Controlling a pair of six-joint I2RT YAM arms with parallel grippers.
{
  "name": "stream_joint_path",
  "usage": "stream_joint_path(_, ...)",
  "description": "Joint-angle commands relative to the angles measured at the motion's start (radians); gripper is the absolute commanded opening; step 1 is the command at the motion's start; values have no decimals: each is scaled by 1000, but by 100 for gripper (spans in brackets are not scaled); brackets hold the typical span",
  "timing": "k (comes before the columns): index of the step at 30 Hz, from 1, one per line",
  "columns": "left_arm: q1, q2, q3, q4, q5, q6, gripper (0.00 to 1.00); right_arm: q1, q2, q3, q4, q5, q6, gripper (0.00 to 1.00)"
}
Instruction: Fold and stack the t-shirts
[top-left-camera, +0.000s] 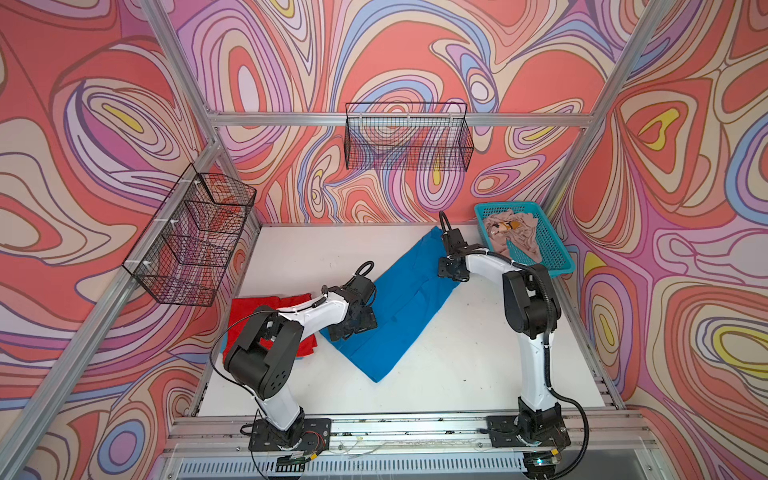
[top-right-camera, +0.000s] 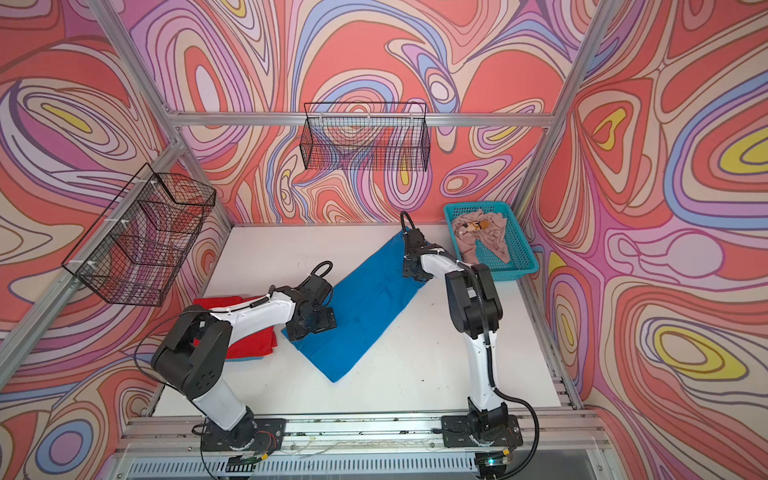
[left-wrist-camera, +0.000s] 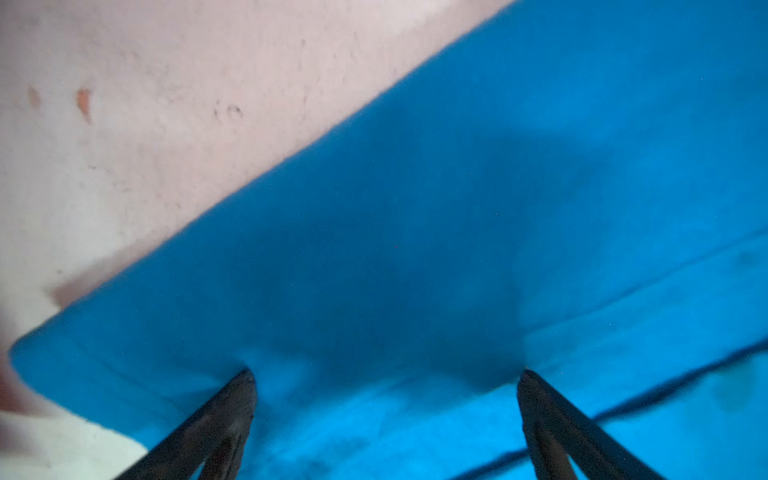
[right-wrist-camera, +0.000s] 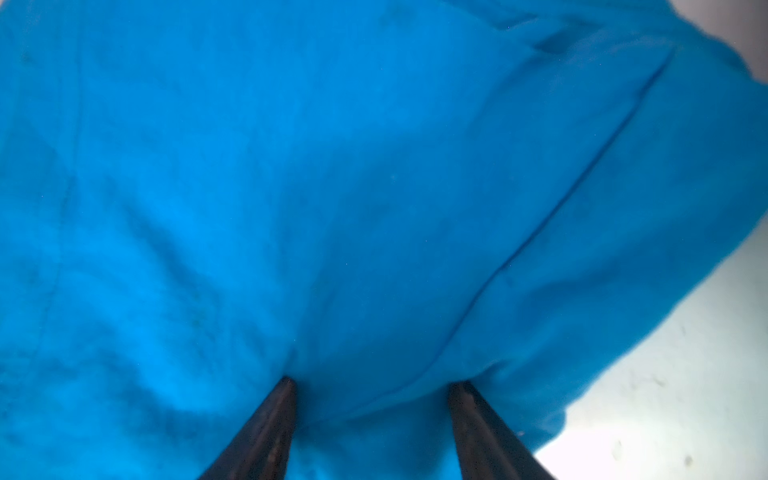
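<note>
Top view: blue t-shirt (top-left-camera: 399, 307) lying diagonally mid-table; red t-shirt (top-left-camera: 249, 305) sitting folded at left, likely the stack base | Left wrist: left gripper (left-wrist-camera: 384, 374) standing wide open, tips pressing the blue left corner, apparently readying a pinch | Right wrist: right gripper (right-wrist-camera: 372, 382) standing part-open, straddling a far-end fold.

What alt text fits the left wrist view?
The left gripper, jaws wide open, rests its two dark fingertips on the blue t-shirt, which lies on the pale table. The shirt's edge crosses the view diagonally.

top views: bright, even, edges bowed | wrist views: soft blur, dark shadow on blue t-shirt (left-wrist-camera: 415, 249)
</note>
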Motion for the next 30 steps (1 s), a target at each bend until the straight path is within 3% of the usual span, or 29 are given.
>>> stream_joint_path(1,-48,-30,-78,-7,105,-99,99,1,71,24,4,-66,-45,62)
stream_joint_path(11,-270,-192,-245,9,144,-299,100,1,136,115,-22,-127,-138,63)
stream_joint_path(18,-495,-233,-295,18,109,-464,100,15,159,171,-63,-183,-179,65)
stream_joint_path(21,-528,-259,-297,10,100,-494,100,32,168,202,-90,-169,-195,66)
stream_joint_path(25,-554,-323,-319,63,108,-555,100,50,147,239,-152,-58,-192,66)
stream_joint_path(30,-607,-327,-298,152,135,-601,100,78,-50,145,-113,-33,-135,69)
